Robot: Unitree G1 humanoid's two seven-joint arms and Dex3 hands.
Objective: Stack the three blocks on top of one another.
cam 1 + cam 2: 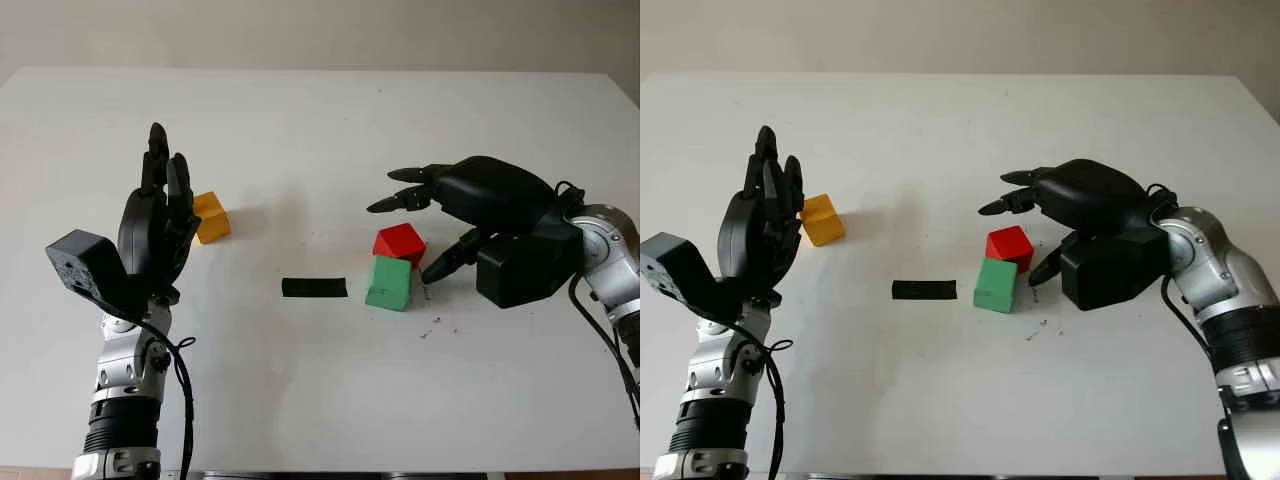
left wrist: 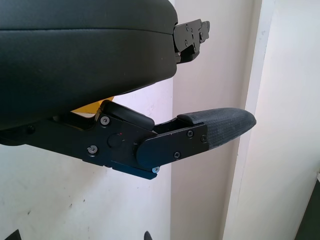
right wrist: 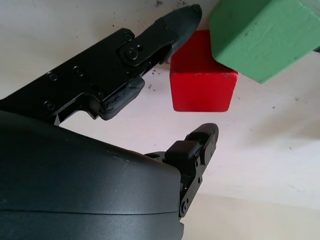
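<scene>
Because nothing was held yet, the fingers [image 3: 182,22] of the right hand [image 1: 440,225] were kept apart, with the red block [image 1: 399,242] sitting in the gap between them and not touched. No pinch was made. That hand was placed just beside the red block, likely so it could be picked up first. The green block [image 1: 389,283] was found touching the red one, on the side nearer the robot, tipped a little. A black strip [image 1: 314,288] was seen near the green block on the white table [image 1: 300,130]. The left hand [image 1: 160,215] was held up with straight fingers and nothing in it, just beside the yellow block [image 1: 211,217], which was left well apart from the other two. No stack was begun.
</scene>
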